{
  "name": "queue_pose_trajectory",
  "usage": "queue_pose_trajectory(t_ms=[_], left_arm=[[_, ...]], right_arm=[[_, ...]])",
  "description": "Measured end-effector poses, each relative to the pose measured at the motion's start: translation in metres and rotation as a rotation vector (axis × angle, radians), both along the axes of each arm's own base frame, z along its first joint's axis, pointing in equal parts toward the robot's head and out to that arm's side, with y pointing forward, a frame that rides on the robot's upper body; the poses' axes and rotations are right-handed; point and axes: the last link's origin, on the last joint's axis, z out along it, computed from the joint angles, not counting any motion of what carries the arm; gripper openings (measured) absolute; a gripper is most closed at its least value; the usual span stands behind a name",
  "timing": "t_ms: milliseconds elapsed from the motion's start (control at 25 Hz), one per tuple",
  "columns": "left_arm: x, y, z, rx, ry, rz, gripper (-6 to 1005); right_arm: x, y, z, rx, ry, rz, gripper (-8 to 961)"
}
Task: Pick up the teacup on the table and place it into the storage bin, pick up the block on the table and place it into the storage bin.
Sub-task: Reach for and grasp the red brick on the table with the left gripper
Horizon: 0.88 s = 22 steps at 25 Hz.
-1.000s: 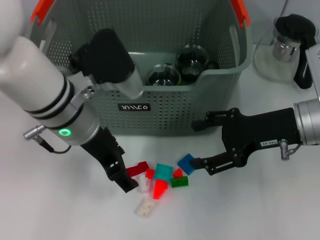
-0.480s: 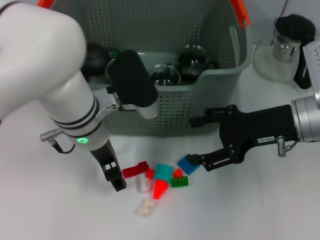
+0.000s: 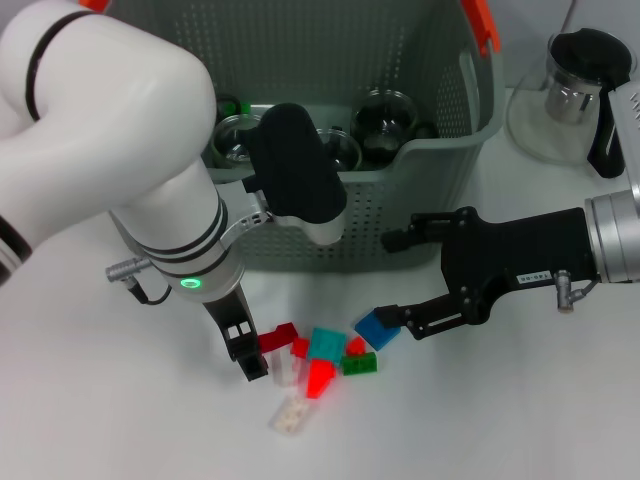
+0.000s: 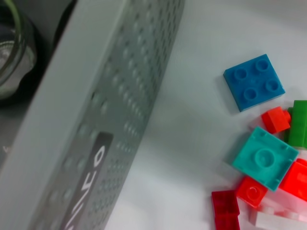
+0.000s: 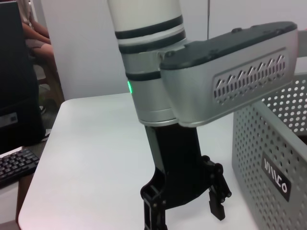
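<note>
While the right gripper (image 3: pixel 398 280) gapes empty, the left gripper (image 3: pixel 250 350) hangs open beside blocks (image 3: pixel 320 355).

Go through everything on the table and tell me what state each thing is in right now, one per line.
Grey-green perforated storage bin: upright, holding several glass cups.
Blue square block: on the table, at the right gripper's lower fingertip.
Dark red block: on the table, beside the left gripper.
Glass teapot with black lid: upright, lid on.
Left gripper: open, down beside the block pile.
Right gripper: open.
</note>
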Motion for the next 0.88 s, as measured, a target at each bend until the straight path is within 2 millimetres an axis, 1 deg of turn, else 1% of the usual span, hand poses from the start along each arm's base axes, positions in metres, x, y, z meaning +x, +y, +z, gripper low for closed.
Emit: queue_pose_trajectory(t_ms=[360, 600, 720, 880], left_arm=[[0.0, -0.002, -0.008, -0.012, 0.006, -0.014, 841], [-0.001, -0.003, -0.011, -0.016, 0.011, -0.022, 662], [-0.002, -0.003, -0.012, -0.019, 0.015, -0.02, 628], [-0.001, -0.003, -0.013, -0.02, 0.013, -0.024, 618]], right_arm=[[0.002, -0.001, 0.0, 0.002, 0.002, -0.003, 941], [0.002, -0.002, 0.0, 0.002, 0.004, -0.003, 942], [0.002, -0.002, 0.0, 0.003, 0.004, -0.004, 942], [0.002, -0.002, 0.001, 0.003, 0.005, -0.004, 940]])
